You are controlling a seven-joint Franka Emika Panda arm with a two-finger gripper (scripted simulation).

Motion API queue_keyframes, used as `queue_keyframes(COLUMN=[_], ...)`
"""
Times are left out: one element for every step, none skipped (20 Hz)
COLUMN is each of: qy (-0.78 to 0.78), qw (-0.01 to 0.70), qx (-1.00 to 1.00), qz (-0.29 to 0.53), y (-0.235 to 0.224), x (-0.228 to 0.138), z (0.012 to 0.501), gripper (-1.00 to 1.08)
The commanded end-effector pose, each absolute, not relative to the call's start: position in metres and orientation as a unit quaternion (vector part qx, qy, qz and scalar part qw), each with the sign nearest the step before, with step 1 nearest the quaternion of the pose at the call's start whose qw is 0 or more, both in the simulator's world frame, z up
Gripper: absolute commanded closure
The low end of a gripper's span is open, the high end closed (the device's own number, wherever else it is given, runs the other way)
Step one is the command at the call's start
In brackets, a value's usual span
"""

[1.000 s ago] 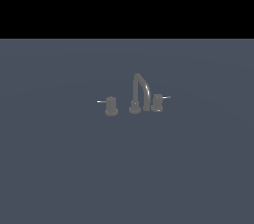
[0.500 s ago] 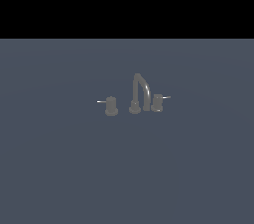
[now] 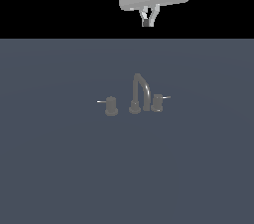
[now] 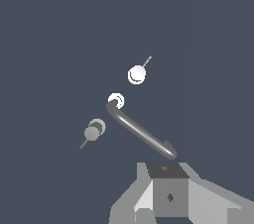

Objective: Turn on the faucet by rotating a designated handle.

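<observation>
On slate floor: dull metal faucet, arched spout.

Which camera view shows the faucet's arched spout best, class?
The exterior view: the spout appears side-on, its arch rising from the round base between two knobs. The wrist view shows the spout from above, as a straight bar, so its height is lost.

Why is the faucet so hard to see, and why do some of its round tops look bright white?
Exterior view: flat, dim light, so the grey faucet nearly blends into the grey floor, with no clear shadows. Wrist view: looking down from above, two round tops glare white, while the handle beside the spout stays duller grey.
</observation>
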State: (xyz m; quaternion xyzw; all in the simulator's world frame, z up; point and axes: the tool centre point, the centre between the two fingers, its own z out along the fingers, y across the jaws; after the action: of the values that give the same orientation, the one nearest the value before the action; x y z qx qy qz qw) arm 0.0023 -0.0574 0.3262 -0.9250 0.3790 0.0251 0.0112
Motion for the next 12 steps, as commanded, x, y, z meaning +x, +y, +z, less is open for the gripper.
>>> queue_keyframes(qy=[0.408,0.419,0.43,0.441,0.452,0.463,0.474,0.485,0.495,0.506,0.516,0.527], qw=[0.01,0.009,0.009,0.008,0.008,0.007,0.007,0.006,0.006,0.005,0.005,0.004], qx=[-0.913,-0.908,-0.902,-0.897,-0.892,-0.886,-0.88,-0.874,-0.868,-0.862,-0.856,-0.85], qz=[0.023,0.022,0.021,0.02,0.019,0.018,0.017,0.016,0.016,0.015,0.014,0.013], y=[-0.066,-0.069,-0.073,-0.076,-0.08,-0.084,-0.087,-0.091,-0.094,-0.098,-0.102,-0.105], x=[0.018,0.024,0.03,0.036,0.041,0.047,0.052,0.057,0.061,0.066,0.07,0.074], z=[0.306,0.298,0.289,0.28,0.272,0.263,0.253,0.244,0.235,0.225,0.215,0.205], gripper=[1.08,1.08,1.08,1.08,1.08,1.08,1.08,1.08,1.08,1.08,1.08,1.08])
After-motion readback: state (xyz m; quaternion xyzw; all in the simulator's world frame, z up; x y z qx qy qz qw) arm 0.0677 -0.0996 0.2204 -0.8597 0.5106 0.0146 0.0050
